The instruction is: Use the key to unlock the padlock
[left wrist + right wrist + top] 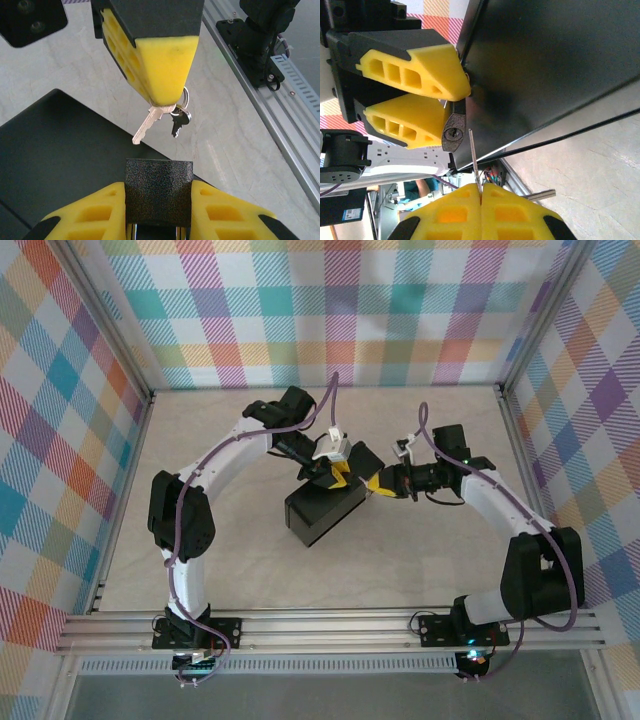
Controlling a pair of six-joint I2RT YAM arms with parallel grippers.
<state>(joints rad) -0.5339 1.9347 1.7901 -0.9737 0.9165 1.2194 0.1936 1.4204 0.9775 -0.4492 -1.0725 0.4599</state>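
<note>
Key [475, 160] — between right jaws, beside padlock [454, 132]

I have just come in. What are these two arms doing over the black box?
The left gripper is holding a small dark padlock by its body at the edge of the black box. The right gripper is shut on the key, and a ring with a second key hangs beside it. The key's tip is close to the keyhole but not yet inside.
</note>
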